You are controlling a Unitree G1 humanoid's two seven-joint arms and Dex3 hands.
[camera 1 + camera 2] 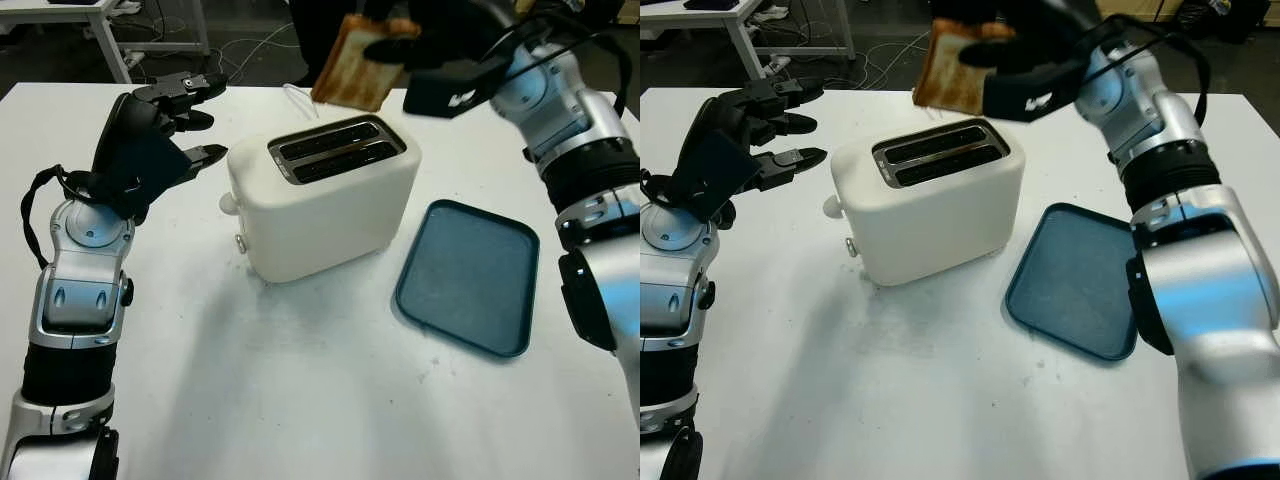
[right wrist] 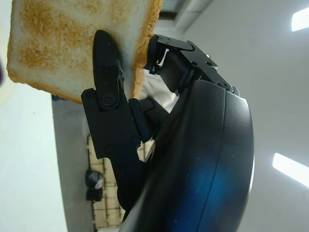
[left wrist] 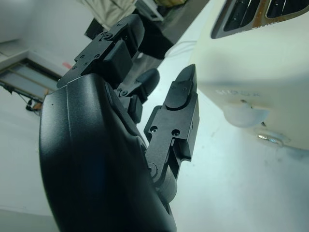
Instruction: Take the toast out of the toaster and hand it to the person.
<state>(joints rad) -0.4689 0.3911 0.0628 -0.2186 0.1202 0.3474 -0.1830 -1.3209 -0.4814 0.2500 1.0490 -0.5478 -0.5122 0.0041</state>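
left hand is being kept open beside the toaster | toast is being pinched by right hand, above the slots | toast could be dropped if pinched loosely

Toaster: smooth matt cream plastic shell, with a shiny metal plate around dark slots. Toast: dry, porous crumb, browned unevenly, darker crust. Tray: dark teal plastic, finely textured, matt. Table: white, smooth, low sheen, faintly scuffed. Right hand and left hand: black hard plastic, semi-gloss shells, matt finger segments with visible screws. Forearms: brushed silver metal housings.
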